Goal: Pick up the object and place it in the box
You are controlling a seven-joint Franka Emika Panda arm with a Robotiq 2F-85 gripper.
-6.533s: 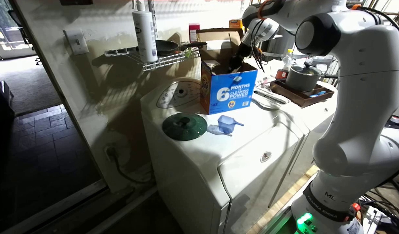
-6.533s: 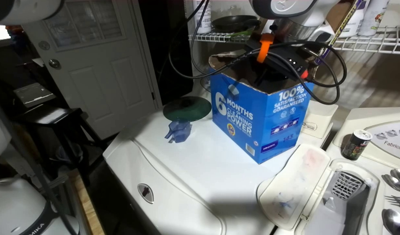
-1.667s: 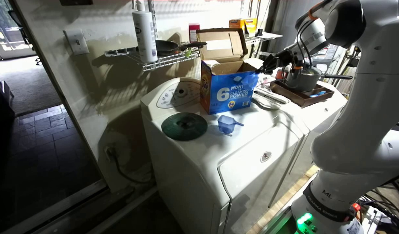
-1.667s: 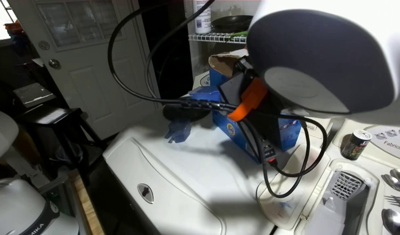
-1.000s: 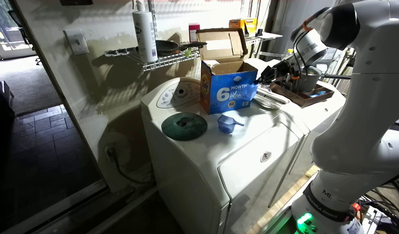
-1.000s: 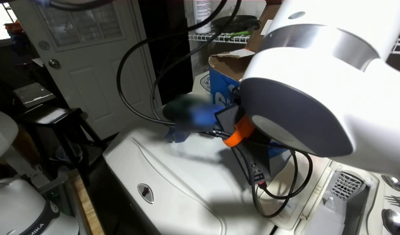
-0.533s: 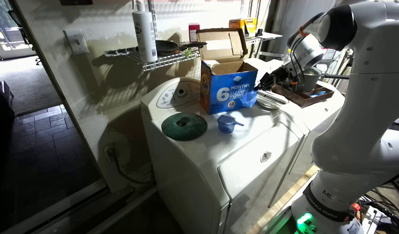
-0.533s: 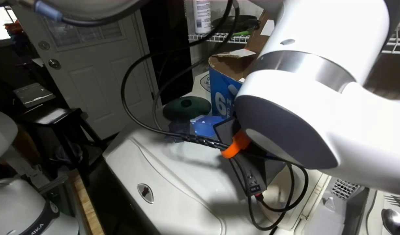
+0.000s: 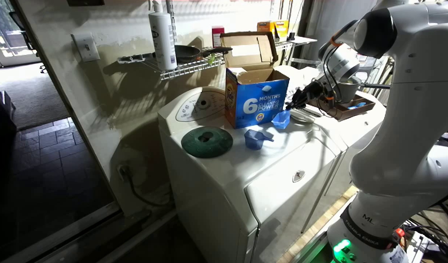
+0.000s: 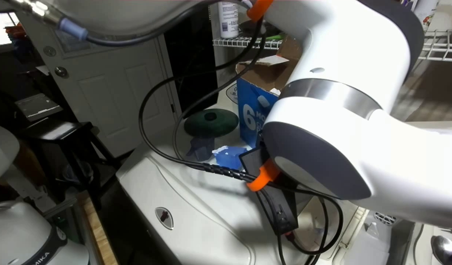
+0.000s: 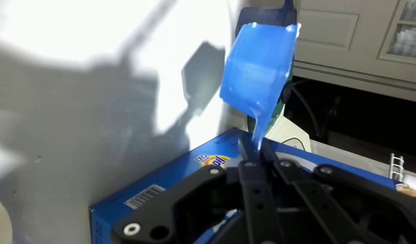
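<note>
Pinches a blue measuring scoop [image 11: 258, 67] by its handle [image 11: 259, 128] in the narrowed gripper [image 11: 257, 146], now lowered outside the cardboard Tide box [image 9: 258, 98], so probably further from placement inside.

Gripper [image 9: 289, 106] in an exterior view, its jaws clamped on a blue scoop [image 9: 281, 120], whose cup hangs below them. To the viewer's left of the jaws stands the cardboard box [image 9: 256, 106], top flap raised. Lower left rest a second scoop [image 9: 254, 140] and, farther from the jaws, a green lid [image 9: 207, 143]. Right of the jaws: a pot [image 9: 349, 91] in a brown tray [image 9: 349, 113].
</note>
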